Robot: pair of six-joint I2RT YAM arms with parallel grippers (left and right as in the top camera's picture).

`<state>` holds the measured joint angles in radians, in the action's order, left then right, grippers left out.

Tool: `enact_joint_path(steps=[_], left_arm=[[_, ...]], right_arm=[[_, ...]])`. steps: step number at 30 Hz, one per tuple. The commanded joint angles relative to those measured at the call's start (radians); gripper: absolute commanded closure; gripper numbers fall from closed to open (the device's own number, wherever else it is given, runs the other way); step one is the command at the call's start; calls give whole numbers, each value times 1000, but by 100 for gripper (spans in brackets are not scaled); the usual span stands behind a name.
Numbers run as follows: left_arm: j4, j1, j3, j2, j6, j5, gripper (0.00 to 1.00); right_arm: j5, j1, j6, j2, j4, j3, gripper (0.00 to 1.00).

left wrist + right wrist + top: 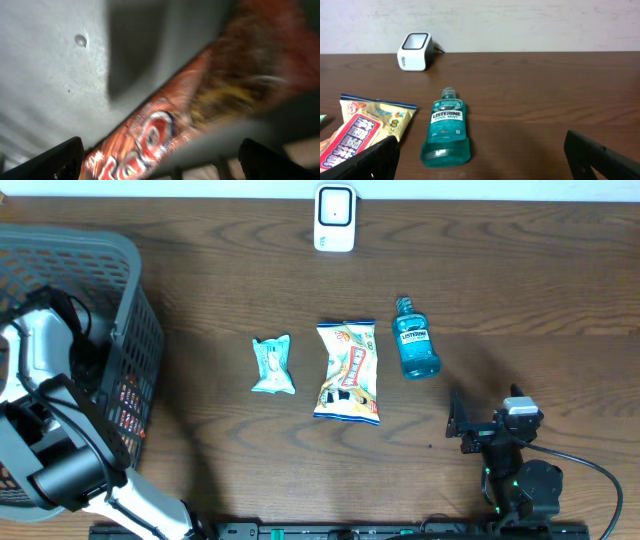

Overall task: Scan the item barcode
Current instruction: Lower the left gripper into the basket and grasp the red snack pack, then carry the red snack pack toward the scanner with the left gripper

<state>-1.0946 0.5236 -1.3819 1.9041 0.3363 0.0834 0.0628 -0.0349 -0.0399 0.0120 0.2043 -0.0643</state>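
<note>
Presently, on the left: jaws spread wide, gripping nothing, down inside the basket (100, 270) far left of the scanner (335, 218). They hang just above a red snack packet (150, 142) lying against a grey basket surface. On the right: jaws likewise fully apart and empty, low over the bench (520, 300), well in front and to the right of the scanner.

Waiting in a row in front of the scanner: small teal packet (272, 366), yellow snack bag (348, 372), blue mouthwash bottle (415, 340) lying flat, cap toward the scanner. No telling the next pick.

Likely trouble:
- snagging the basket rim or mesh on lifting the left arm out, tipping the basket
- crumpling a soft bag, creasing its barcode past reading
- rolling the bottle under a shallow pinch
- showing the wrong face to the scanner window

Open room: bare bench all round the scanner and between it and the row. Only a narrow gap between bag and bottle. Black rail (350, 531) along the edge farthest from the scanner, close behind the right arm.
</note>
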Motion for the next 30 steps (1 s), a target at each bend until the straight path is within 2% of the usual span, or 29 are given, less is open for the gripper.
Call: enact_joint_path(steps=[1,3,4,7,9,11,12,14,18,23,27,30], left_arm=[[53,-3,75,25,-29,-6,3],[87,-3,102,40,-29,-4,7],[100,-3,111,48,-29,-4,14],[114,-3,119,68,-29,-5,48],[118,-3,119,70,-30,-6,65],[117,1,109,68,-40,-6,89],[113,5,99,67,-48,-5,92],[88,18,63,64,-47,-5,93],[-29,64,-121,40,-46,-5,93],[-138,107,-375,-16,16,5,93],[-163,120,-526,-92,17,101,93],[-149,118,-575,-184,27,229,93]], right_arm=[[-4,-11,13,-6,1,2,1],[-4,-11,13,-6,2,2,1],[-4,-11,13,-6,2,2,1],[-4,-11,13,-6,2,2,1],[-4,-11,13,-6,2,2,1],[-4,-11,13,-6,2,2,1],[-4,-11,13,-6,2,2,1],[-4,-11,13,-6,2,2,1],[-4,-11,13,-6,2,2,1],[-4,-11,13,-6,2,2,1],[-4,-11,13,-6,2,2,1],[-4,-11,13,-6,2,2,1]])
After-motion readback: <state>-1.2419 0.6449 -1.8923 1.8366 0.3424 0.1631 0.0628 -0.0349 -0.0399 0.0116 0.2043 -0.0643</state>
